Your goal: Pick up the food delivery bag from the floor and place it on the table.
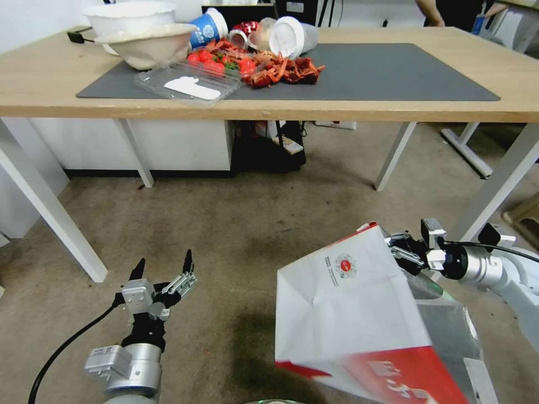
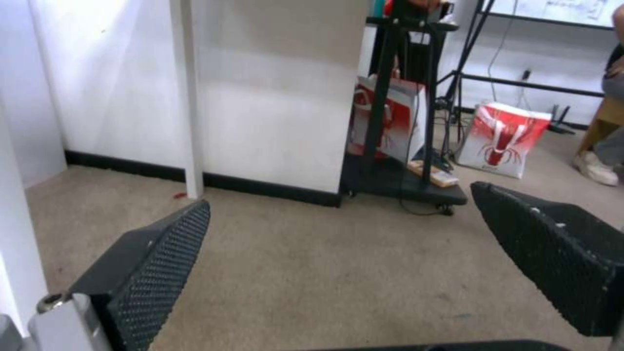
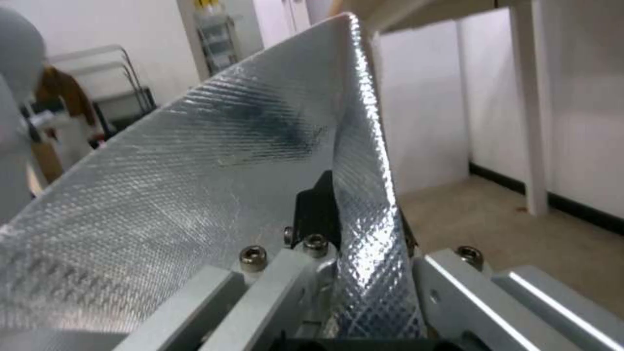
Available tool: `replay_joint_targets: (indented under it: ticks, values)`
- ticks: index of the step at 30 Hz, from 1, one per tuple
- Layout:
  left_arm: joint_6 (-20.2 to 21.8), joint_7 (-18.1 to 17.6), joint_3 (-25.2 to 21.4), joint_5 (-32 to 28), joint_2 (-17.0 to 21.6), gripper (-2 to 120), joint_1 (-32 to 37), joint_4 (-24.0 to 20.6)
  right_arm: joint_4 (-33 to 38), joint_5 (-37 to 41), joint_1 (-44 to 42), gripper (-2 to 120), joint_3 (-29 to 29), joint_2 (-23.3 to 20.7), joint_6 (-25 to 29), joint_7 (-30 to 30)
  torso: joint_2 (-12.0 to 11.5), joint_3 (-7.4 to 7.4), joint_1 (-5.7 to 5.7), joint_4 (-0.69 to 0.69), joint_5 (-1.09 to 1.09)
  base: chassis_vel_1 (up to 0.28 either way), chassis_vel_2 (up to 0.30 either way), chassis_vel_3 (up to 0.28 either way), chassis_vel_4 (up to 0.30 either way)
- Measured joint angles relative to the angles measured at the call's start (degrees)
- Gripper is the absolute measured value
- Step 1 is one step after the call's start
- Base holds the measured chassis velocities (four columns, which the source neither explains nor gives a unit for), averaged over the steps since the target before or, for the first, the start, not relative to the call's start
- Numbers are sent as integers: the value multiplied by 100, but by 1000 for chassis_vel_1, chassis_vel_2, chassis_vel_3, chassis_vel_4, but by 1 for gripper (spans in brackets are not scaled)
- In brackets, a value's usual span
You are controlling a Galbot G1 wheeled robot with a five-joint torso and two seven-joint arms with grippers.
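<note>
The food delivery bag (image 1: 353, 314), white with a red band and a small round red logo, hangs tilted above the floor (image 1: 236, 241) at the lower right. My right gripper (image 1: 401, 249) is shut on the bag's upper rim, and the silver foil lining (image 3: 214, 185) is pinched between its fingers in the right wrist view. My left gripper (image 1: 163, 268) hovers low over the carpet at the lower left, open with nothing between its black fingers (image 2: 156, 263). The table (image 1: 33, 73) spans the top of the head view, with its dark grey mat (image 1: 382, 73).
On the table's left half lie white bowls (image 1: 140, 33), cups, a clear plastic tray (image 1: 188, 84) and red food scraps (image 1: 264, 67). White table legs (image 1: 50, 213) stand at left and right. A black cart (image 2: 397, 180) and other red-and-white bags (image 2: 504, 139) sit under and beyond the table.
</note>
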Motion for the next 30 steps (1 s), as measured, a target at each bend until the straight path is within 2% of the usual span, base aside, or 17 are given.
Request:
replay_joint_targets:
  ticks: [3,9,30]
  values:
    - [104,-121,2,-40,-19,100,-5,-59,100,211,-54,0,25,49,-119,-26,0,0,0,0,0,0,0,0,0]
    - [203,-57,-57,-97,-21,100,11,-136,253,376,-146,0,64,121,-233,-67,0,0,0,0,0,0,0,0,0]
    - [49,100,-73,-267,-33,100,-11,-186,466,408,-308,0,192,196,-302,-194,0,0,0,0,0,0,0,0,0]
